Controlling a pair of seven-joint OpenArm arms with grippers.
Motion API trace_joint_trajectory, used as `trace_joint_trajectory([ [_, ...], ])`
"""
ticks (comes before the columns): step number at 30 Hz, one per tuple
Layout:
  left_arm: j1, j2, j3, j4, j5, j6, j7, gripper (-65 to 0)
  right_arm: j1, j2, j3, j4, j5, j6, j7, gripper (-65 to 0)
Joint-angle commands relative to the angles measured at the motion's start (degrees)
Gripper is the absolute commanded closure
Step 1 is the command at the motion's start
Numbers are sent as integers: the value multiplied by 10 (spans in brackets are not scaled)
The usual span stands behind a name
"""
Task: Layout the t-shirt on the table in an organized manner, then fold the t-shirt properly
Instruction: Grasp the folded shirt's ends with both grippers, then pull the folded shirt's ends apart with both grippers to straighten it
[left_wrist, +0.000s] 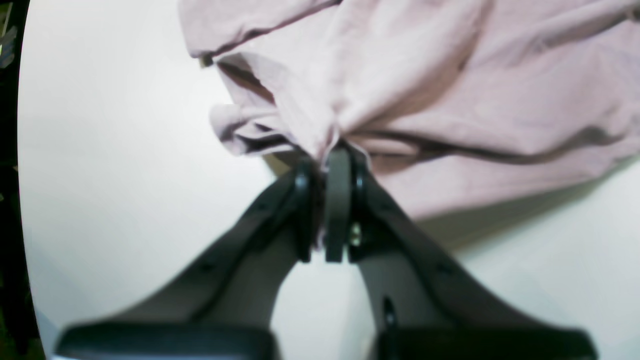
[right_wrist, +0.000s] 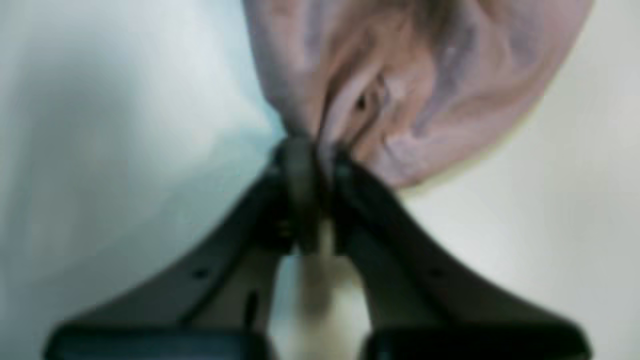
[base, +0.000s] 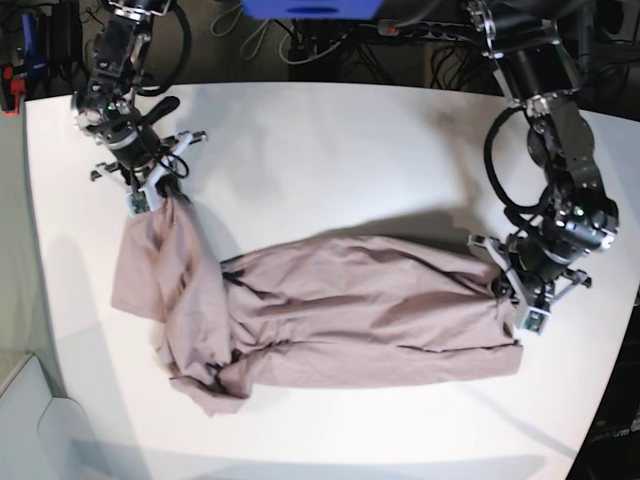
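The t-shirt (base: 330, 320) lies rumpled across the near half of the table (base: 330, 150). It looks soft, light and floppy, best pinched at edges. At three o'clock the left tool (base: 522, 292) clamps its edge; at ten o'clock the right tool (base: 163, 196) clamps a bunched corner.

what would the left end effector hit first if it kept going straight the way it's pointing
More of the t-shirt itself. The left end effector is shut on a bunched edge, and the cloth spreads directly ahead of its tips over the table. Nothing else shows in that line, though depth is hard to judge.
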Motion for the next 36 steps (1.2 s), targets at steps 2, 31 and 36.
trace_joint_trajectory([
  [2,-12,-7,-1,25,-6,0,-15,-2,0,10,11,50,9,-1,19,0],
  [31,-43,-61,-106,-63,-115,0,-16,-2,249,82,-53,-49,9,-1,-108,0],
  [36,-32,-61,-106,-60,-115,0,-16,-2,241,91,-63,-50,9,-1,-114,-134],
])
